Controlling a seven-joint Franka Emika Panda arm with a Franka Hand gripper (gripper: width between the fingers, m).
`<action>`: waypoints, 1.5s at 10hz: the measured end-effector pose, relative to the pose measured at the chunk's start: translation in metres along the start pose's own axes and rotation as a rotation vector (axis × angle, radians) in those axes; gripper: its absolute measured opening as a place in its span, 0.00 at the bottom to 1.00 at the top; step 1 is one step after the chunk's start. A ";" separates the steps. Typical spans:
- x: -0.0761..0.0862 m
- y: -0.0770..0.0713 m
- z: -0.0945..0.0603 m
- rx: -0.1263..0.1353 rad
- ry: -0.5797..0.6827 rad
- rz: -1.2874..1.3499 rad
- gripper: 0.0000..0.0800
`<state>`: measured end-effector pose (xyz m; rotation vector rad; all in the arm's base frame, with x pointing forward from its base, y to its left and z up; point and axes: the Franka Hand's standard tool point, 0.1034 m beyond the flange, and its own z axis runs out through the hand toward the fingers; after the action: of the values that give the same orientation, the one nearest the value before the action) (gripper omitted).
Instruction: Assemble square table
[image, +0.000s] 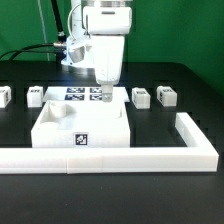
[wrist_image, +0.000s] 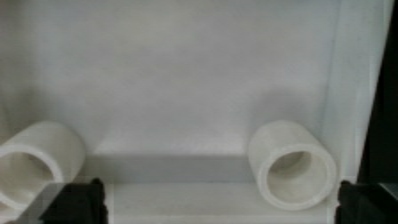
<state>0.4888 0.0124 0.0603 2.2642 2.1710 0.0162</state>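
The exterior view shows much of the black table (image: 30, 195). My wrist view shows only one close-up bit.

In the exterior view, the white square tabletop (image: 60, 128) lies in the middle of the table. It has a black-and-white tag on its front wall. My end effector (image: 103, 92) hangs down at its back edge. From there I cannot tell if my end effector is touching anything.

My wrist view shows what the other view does not. I look onto the white inside of the tabletop (wrist_image: 178, 90). Two round white rings stick up from it, one ring (wrist_image: 294, 165) on one side and a second ring (wrist_image: 39, 165) on the other. My two dark fingers (wrist_image: 75, 205) are far apart. My end effector (wrist_image: 214, 205) is spread wide and holds nothing.

Only the exterior view shows the other things. A leg (image: 5, 95) and a second leg (image: 35, 96) sit on the exterior view's left. A third leg (image: 141, 97) and a fourth leg (image: 165, 95) sit on its right. The marker board (image: 75, 93) lies flat just behind the tabletop. A long white barrier (image: 110, 158) runs along the front and turns up the exterior view's right side. The tabletop rests close against it.
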 end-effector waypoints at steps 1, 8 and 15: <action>0.000 0.000 0.001 0.001 0.000 0.000 0.81; -0.022 -0.051 0.035 0.030 0.014 -0.011 0.81; -0.022 -0.054 0.048 0.041 0.020 -0.001 0.47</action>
<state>0.4341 -0.0070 0.0118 2.2940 2.2024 -0.0061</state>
